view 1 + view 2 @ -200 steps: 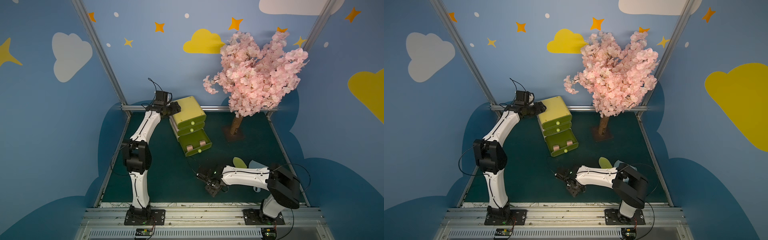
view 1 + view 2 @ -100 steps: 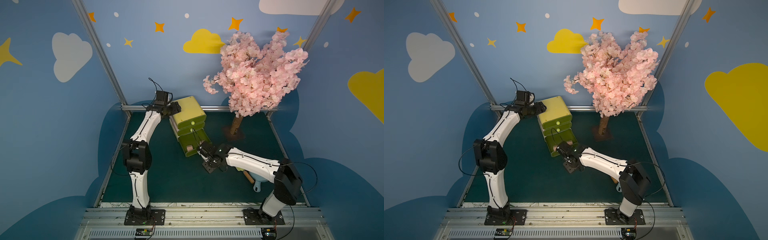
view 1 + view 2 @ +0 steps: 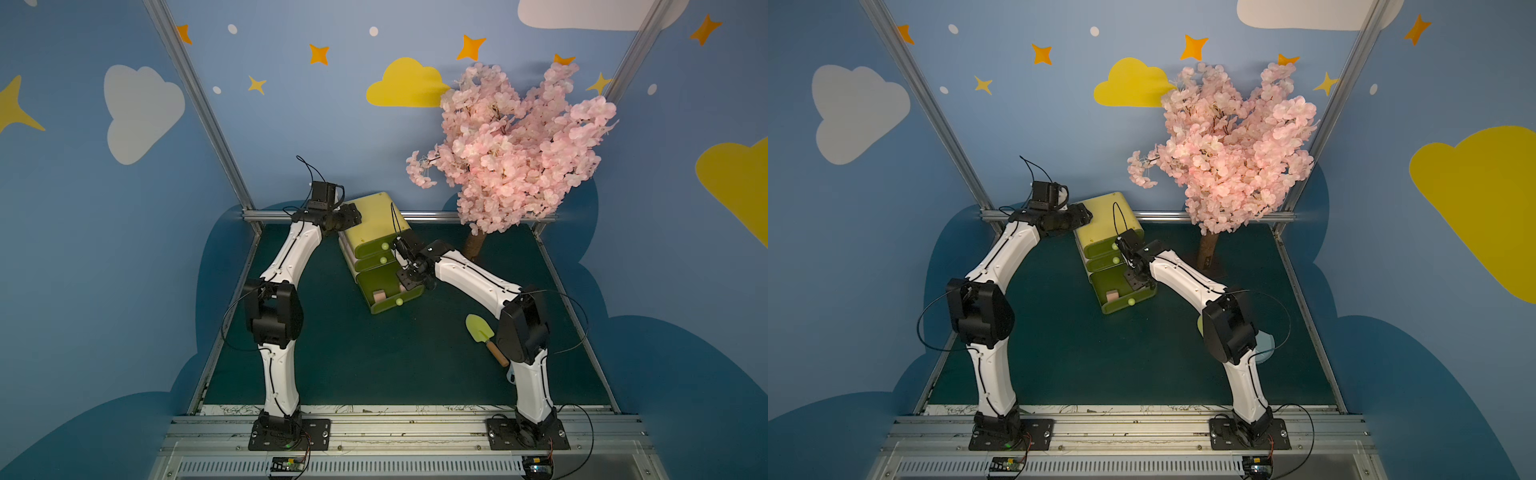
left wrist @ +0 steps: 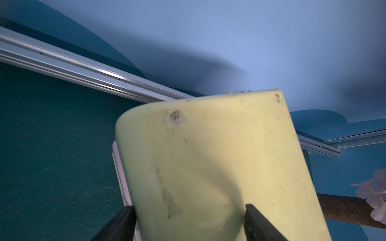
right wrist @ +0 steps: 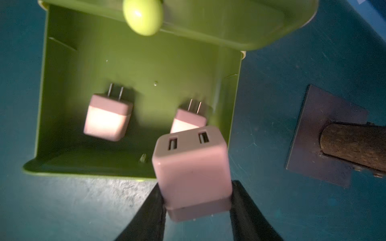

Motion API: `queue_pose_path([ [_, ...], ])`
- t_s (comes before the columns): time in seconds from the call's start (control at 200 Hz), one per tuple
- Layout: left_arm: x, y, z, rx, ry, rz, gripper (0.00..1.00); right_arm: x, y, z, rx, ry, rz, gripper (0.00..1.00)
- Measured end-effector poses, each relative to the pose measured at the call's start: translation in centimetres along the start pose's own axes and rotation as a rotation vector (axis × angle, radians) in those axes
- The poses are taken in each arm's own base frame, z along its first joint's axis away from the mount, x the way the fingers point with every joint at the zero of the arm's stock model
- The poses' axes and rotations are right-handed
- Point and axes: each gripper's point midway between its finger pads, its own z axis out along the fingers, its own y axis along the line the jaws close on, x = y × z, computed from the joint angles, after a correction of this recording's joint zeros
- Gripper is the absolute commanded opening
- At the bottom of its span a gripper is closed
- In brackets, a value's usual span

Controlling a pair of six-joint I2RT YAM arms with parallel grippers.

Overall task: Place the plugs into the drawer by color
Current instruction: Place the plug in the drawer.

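Chest: in both top views the chest [image 3: 370, 224] sits far-centre on the mat [image 3: 353, 365]. Its bottom drawer [image 3: 380, 308] is pulled out toward the near side, and the left plug [image 3: 379, 296] shows pink inside.
Arms: the left gripper [image 3: 351, 216] is on the chest's far-left top corner. The right gripper [image 3: 407, 282] hangs over the drawer's right side and is clearly the nearer arm.
Left wrist: the jaws stand open over part of the chest top, not clamped on it. Bracing it, I'd say.
Right wrist: the fingers [image 5: 150, 208] pinch the held plug [image 5: 191, 171], socket end facing the wrist camera, prongs hidden.
Drawer floor: the left plug and the right plug [image 5: 188, 120] lie flat, prongs toward the chest.
Key line: the held plug hovers over the drawer's near-right corner, overlapping the right plug. Bare floor lies left and far of it, between the two.
Next: it wants a nudge that way before the jaws part, or it lands on its neighbour.
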Motion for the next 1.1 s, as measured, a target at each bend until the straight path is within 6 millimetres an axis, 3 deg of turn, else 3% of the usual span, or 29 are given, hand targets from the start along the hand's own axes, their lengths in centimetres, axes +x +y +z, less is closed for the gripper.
queue_pose_path([
  [0.616, 0.0, 0.0, 0.0, 0.005, 0.003, -0.002, 0.81, -0.9, -1.1, 3.9, 0.03, 0.052, 0.15, 0.26],
  [1.096, -0.1, 0.2, 0.0, 0.003, 0.001, -0.004, 0.81, 0.3, -1.0, 5.6, 0.053, 0.117, 0.192, 0.28],
])
